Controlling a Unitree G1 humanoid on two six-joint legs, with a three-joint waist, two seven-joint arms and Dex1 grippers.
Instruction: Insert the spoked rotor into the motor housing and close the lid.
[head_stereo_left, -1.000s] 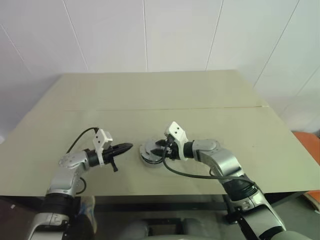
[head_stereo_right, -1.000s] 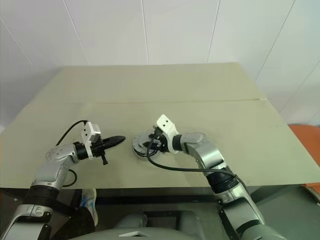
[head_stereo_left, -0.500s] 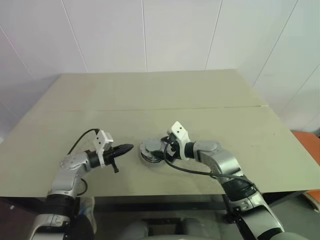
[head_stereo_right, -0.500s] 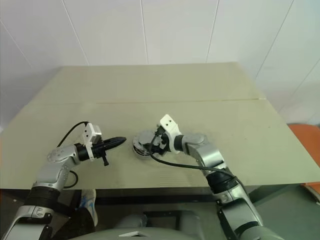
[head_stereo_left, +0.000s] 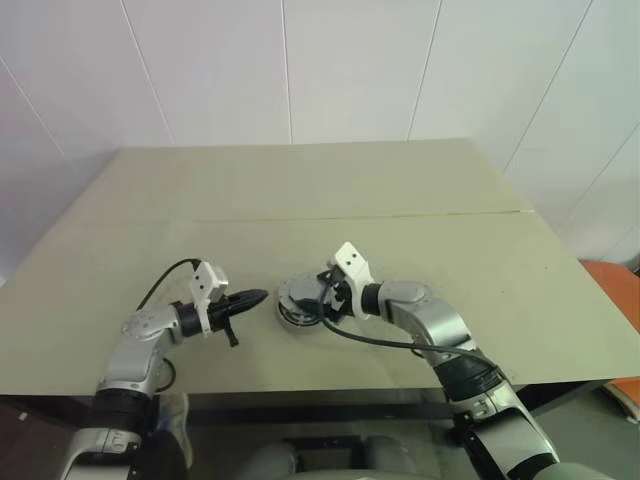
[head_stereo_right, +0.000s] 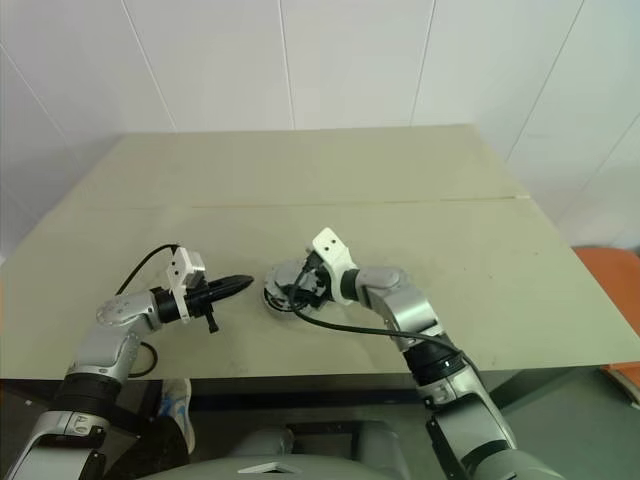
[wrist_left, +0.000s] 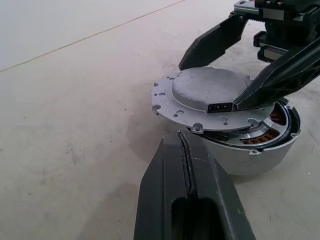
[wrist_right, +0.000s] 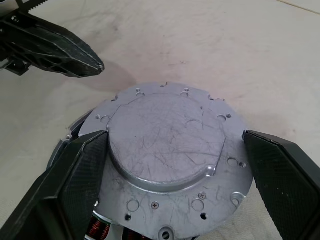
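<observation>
The motor housing (wrist_left: 248, 159) is a grey-walled puck on the table, with copper windings showing on one side. The lid (wrist_right: 167, 145), a grey metal cap with a raised smooth top, lies on the housing shifted sideways, overhanging one edge. My right gripper (wrist_right: 175, 137) is open, one finger (wrist_right: 75, 185) on each side of the lid, the tips close against its rim. My left gripper (wrist_left: 182, 137) is shut and empty, pointing at the housing from just beside it (head_stereo_left: 255, 297). The spoked rotor is hidden.
The housing stands near the front edge of a beige table (head_stereo_left: 300, 190), which has a seam line running across its middle. A black cable (head_stereo_left: 385, 343) loops under my right wrist. White wall panels stand behind the table, and something orange (head_stereo_left: 612, 272) sits off its right side.
My right gripper's jaws have opened wider around the lid, which now rests on the housing. The left arm has kept still.
</observation>
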